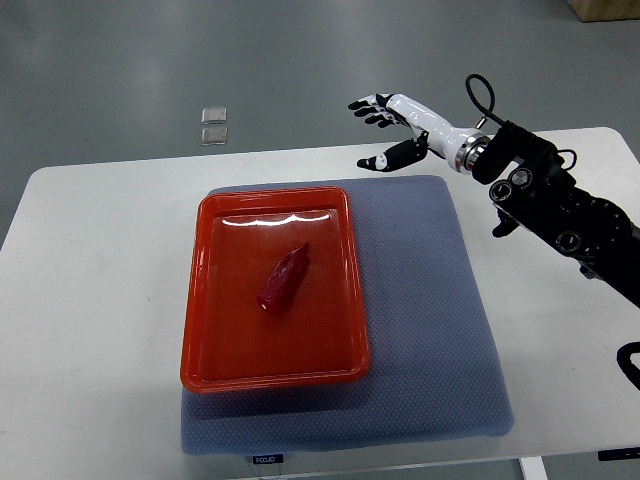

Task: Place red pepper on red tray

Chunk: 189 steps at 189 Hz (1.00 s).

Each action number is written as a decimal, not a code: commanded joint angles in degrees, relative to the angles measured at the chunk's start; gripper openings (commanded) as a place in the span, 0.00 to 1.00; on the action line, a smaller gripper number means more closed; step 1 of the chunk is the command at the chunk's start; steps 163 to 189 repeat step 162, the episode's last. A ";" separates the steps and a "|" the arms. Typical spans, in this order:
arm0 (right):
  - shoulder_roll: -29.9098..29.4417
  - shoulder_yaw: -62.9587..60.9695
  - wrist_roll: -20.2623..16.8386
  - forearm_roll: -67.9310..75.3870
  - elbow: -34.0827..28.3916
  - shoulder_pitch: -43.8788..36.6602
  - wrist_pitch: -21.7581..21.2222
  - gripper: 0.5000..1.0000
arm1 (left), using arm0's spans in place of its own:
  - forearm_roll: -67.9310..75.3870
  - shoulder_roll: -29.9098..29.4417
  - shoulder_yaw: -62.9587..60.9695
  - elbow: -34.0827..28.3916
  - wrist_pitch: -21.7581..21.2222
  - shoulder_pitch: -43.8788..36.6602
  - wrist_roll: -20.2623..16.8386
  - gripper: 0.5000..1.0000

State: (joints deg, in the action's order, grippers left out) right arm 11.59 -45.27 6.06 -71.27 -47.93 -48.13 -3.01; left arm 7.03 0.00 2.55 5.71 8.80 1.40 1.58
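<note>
A red pepper (283, 277) lies on the red tray (215, 360), near its middle, pointing from lower left to upper right. My right hand (385, 128) is open and empty, fingers spread. It hovers beyond the far right corner of the tray, above the table's far edge, well apart from the pepper. Its dark arm (560, 215) comes in from the right edge. The left arm is out of view.
The tray sits on a blue-grey mat (430, 330) on a white table (90, 300). Two small clear squares (214, 124) lie on the grey floor beyond the table. A cardboard box corner (605, 8) shows at the top right.
</note>
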 commanded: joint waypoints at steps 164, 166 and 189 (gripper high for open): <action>-6.58 -18.10 5.27 26.10 -1.64 12.44 9.51 0.84 | 0.00 0.00 0.00 0.00 0.08 0.00 0.00 1.00; -6.58 -18.10 5.27 26.10 -1.64 12.44 9.51 0.84 | 0.00 0.00 0.00 0.00 0.08 0.00 0.00 1.00; -6.58 -18.10 5.27 26.10 -1.64 12.44 9.51 0.84 | 0.00 0.00 0.00 0.00 0.08 0.00 0.00 1.00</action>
